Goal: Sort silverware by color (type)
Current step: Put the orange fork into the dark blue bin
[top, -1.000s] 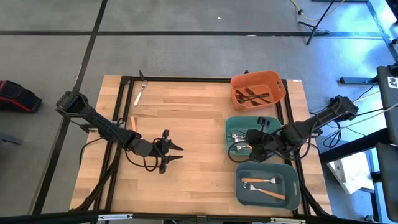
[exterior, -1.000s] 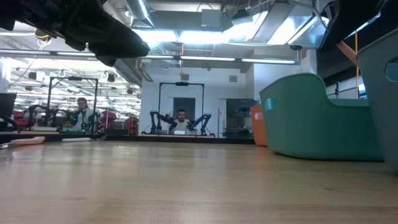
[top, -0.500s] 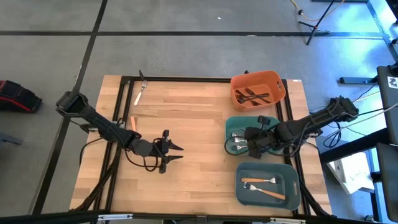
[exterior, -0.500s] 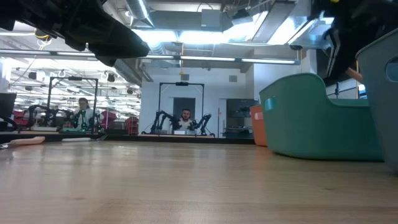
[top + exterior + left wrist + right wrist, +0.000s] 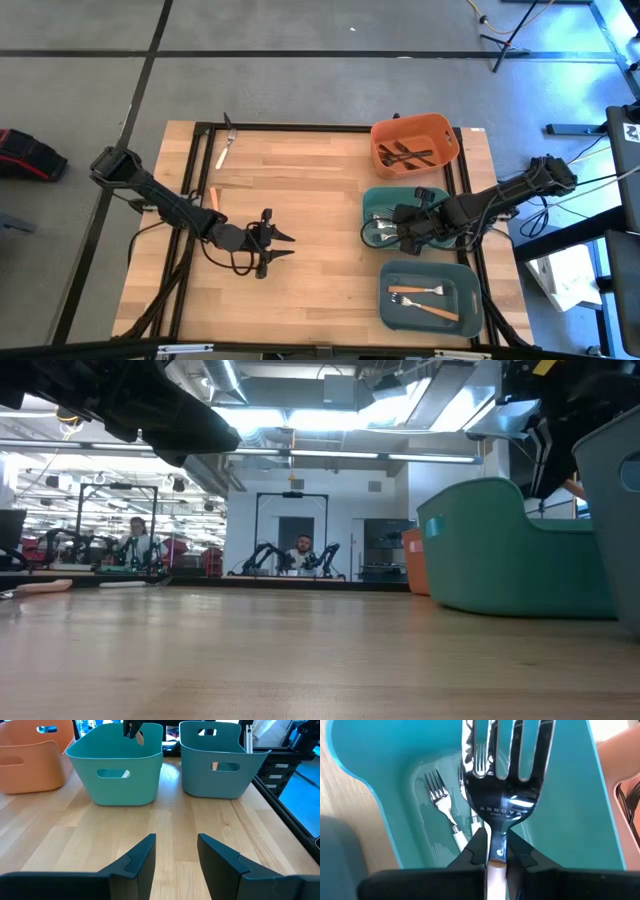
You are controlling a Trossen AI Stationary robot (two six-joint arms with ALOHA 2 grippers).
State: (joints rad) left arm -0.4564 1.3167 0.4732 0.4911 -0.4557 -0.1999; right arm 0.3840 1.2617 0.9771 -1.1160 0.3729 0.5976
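Silverware in play: a shiny silver-headed fork with a pale handle (image 5: 506, 785), pinched at its neck by the right hand (image 5: 492, 851), tines pointing straight ahead over the teal plastic bin (image 5: 385, 815) holding silver forks (image 5: 440, 800). Left hand (image 5: 272, 245) waits open mid-table.

1. The fork (image 5: 507, 795) in the right gripper (image 5: 492, 851) is running off the right wrist view's top edge, so its tine tips are not showing; its pale handle is disappearing between the dark fingers (image 5: 477, 847).
2. From above, the right arm is covering part of the teal bin (image 5: 372, 200), hiding some of the forks inside.
3. In the low view, the grey-blue bin (image 5: 612, 510) is being cut off by the right edge.
4. The forks in the orange bin (image 5: 380, 135) are showing too small from above to count.
5. The fork at the table's far edge (image 5: 226, 142) is appearing too small to tell its handle colour surely.
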